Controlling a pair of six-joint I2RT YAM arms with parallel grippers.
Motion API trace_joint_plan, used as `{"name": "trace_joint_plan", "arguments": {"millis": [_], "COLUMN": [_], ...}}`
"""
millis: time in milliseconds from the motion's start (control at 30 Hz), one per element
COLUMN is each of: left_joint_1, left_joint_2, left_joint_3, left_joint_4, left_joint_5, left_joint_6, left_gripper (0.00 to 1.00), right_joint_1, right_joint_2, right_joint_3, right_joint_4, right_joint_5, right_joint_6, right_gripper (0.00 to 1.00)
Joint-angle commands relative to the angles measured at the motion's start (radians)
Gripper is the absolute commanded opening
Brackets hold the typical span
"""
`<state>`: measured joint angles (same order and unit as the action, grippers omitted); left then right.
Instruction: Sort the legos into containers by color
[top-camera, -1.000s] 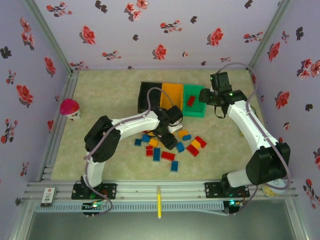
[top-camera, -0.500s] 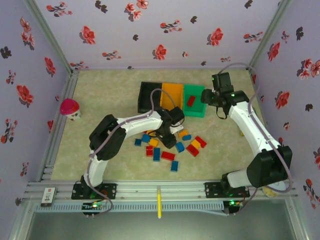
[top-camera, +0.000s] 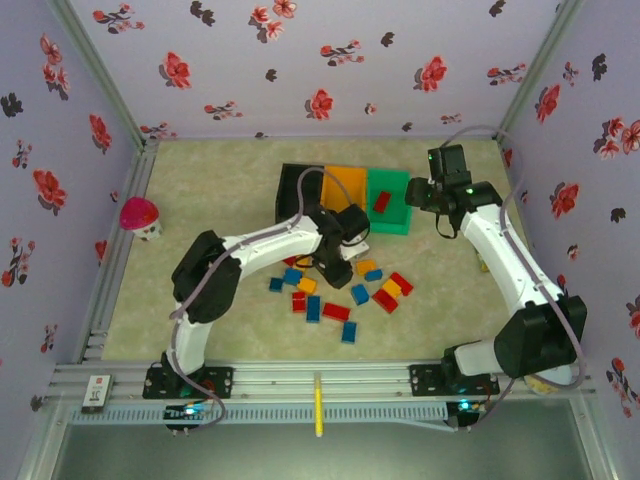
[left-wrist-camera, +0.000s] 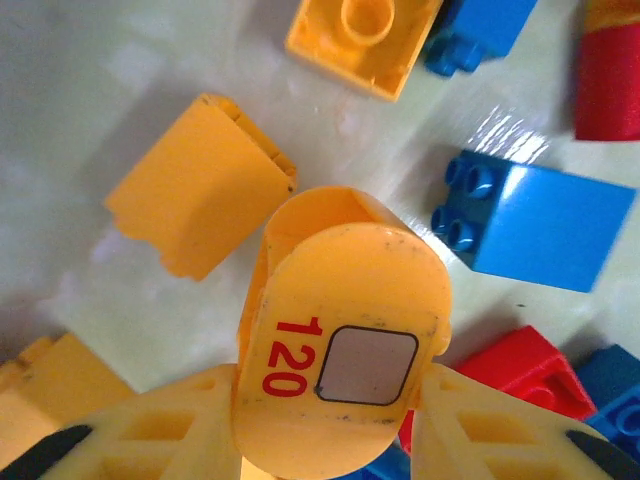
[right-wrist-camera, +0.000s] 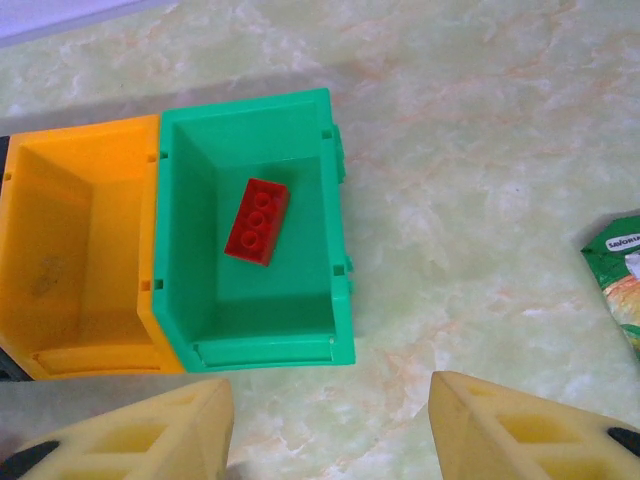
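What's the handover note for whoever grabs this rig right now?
Left claw: shut on a yellow brick, at the pile.
Right claw: open, empty, near the green bin.
Done: one red brick in green bin; orange bin looks empty; black bin unclear.
To do: bin the held brick, then the rest of the pile, red, blue and yellow.

Overhead and right wrist share green bin; left wrist perhaps nearest.

Floral walls and aluminium rails mark a lab
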<state>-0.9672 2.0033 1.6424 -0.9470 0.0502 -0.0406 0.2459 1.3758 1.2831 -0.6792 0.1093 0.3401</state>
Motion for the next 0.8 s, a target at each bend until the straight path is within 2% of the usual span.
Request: {"name": "trace_joint_plan", "arguments": {"millis": [0,267,433,567,767], "left_joint_1": [0.033,0.145,0.211,0.239,0.274], "left_joint_2": [-0.067,-0.031,0.1,0.234,0.388], "left_joint_3": [0.062,0.222,0.434,0.633,0.838], "left_joint_4": [-0.048,-0.049,-0.069,-0.104,-0.113], "left_joint_5": [-0.015,-0.017,-0.028,-0.046,-0.047], "left_joint_6": [0.018,-0.023,-0.038,-0.04,-0.053], "left_gripper": [0.35,0.33,0.32,0.32,0.33], "right_joint_1": [-0.01,-0.017,-0.018,-0.018,-0.014], "right_joint_2": [-0.033,-0.062,-0.068,-0.082,-0.108], "right_joint_3": [-0.008,-0.039,-0.077,-0.116,-0.168], "right_joint_4": [-0.014,-0.016,-0.014,-0.01,-0.008], "right_joint_5": [0.027,0.027,-0.004,-0.022,-0.067], "right_joint_6": [-0.021,-0.02,-0.001,0.012,0.031], "right_gripper": [0.55,0.54,0.52,0.52,0.51]}}
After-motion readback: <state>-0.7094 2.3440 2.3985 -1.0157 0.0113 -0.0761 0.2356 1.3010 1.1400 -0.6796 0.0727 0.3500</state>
